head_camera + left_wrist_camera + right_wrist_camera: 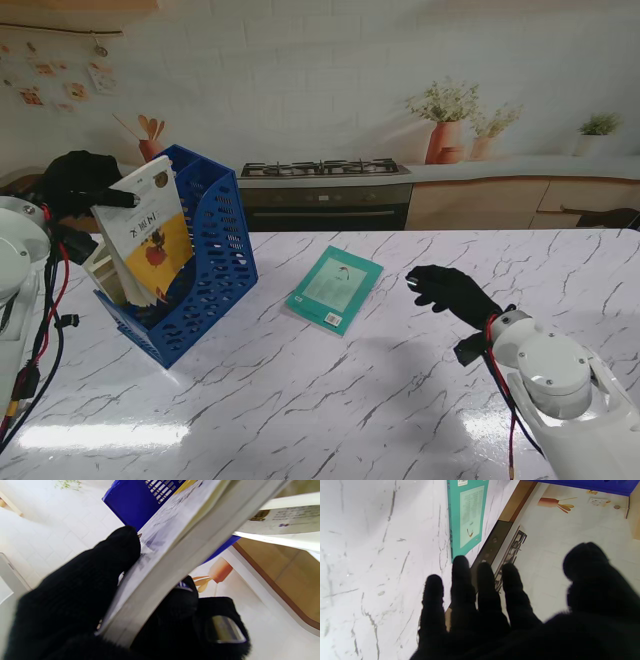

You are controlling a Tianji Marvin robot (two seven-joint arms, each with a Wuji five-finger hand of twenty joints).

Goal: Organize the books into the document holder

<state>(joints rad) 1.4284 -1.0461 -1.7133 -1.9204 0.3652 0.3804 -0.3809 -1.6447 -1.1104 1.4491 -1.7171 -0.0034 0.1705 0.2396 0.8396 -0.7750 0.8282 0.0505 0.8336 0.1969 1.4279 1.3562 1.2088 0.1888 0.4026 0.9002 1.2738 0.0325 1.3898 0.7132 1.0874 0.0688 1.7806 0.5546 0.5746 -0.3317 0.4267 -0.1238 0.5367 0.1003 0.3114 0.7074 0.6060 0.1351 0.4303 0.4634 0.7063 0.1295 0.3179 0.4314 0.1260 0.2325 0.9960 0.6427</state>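
A blue slotted document holder (218, 255) stands on the left of the marble table. My left hand (82, 182) is shut on the top of a white and yellow book (148, 232), which stands tilted inside the holder. The left wrist view shows the black-gloved fingers (100, 575) pinching that book (180, 542) with the holder (135, 502) behind. More pale books (103, 272) lean in the holder beside it. A teal book (335, 289) lies flat mid-table. My right hand (452, 292) hovers open to its right, apart from it; the right wrist view shows its spread fingers (470, 590) and the teal book (466, 515).
The backdrop behind the table shows a stove (325, 190), wooden cabinets (480, 203) and potted plants (445, 120). My right forearm (560, 385) crosses the near right of the table. Bare marble (300, 400) spreads nearer to me.
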